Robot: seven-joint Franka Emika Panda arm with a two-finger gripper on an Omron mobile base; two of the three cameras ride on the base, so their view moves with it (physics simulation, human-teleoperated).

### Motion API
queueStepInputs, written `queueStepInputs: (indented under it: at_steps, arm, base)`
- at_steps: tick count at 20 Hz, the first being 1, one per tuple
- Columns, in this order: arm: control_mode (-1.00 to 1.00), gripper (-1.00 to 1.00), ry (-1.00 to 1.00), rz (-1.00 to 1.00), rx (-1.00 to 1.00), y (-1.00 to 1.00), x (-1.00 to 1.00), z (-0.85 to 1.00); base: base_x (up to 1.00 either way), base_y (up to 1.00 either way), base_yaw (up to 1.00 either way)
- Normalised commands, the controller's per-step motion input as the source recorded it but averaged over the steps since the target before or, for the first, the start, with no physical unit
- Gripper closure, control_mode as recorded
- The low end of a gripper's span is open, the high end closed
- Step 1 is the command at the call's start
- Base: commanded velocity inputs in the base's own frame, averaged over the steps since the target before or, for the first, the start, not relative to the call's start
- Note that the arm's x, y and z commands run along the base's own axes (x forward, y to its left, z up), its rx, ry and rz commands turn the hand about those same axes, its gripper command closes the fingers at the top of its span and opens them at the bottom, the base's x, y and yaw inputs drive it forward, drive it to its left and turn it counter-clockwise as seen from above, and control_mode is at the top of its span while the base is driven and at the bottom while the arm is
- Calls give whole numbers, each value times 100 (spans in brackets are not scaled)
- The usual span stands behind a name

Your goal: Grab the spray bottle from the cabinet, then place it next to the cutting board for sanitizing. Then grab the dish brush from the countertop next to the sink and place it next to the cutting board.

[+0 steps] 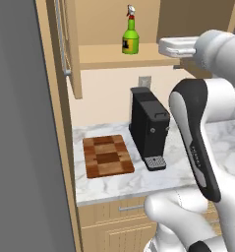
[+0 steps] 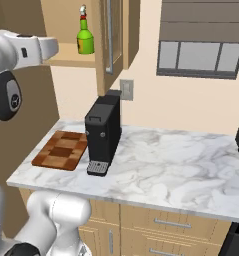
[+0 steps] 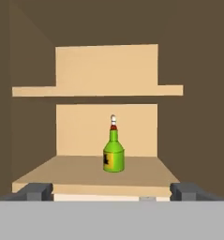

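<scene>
Nothing is moved yet: the spray bottle (image 3: 113, 156) stands on the cabinet (image 3: 90, 171) shelf, the gripper (image 3: 112, 191) faces it with jaws wide apart, empty, and the cutting board (image 1: 107, 156) waits below.

Evenly, softly lit and sharp throughout; dim brown shade inside the tall light-wood wall cabinet (image 3: 106, 70); no glare, no blur.

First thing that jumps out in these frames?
The bright-green spray bottle stands upright and alone on the lower shelf of the open cabinet, dead ahead of the wide-open jaws. Below, a checkered cutting board lies flat on the marble countertop, left of a black coffee machine.
</scene>
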Motion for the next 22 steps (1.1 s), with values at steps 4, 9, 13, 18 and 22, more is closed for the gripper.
queueStepInputs:
  at_steps: [4, 9, 13, 18, 22]
  arm:
    - [-100, -100, 8, 0, 0, 0, 67, 0]
    - [-100, -100, 6, 0, 0, 0, 71, 0]
    - [-100, -100, 0, 0, 0, 0, 52, -4]
    - [-100, -100, -2, 0, 0, 0, 46, -6]
    - [-100, -100, -6, 0, 0, 0, 44, -14]
  base:
    - [0, 0, 0]
    - [0, 0, 0]
    - [0, 0, 0]
    - [0, 0, 0]
    - [0, 0, 0]
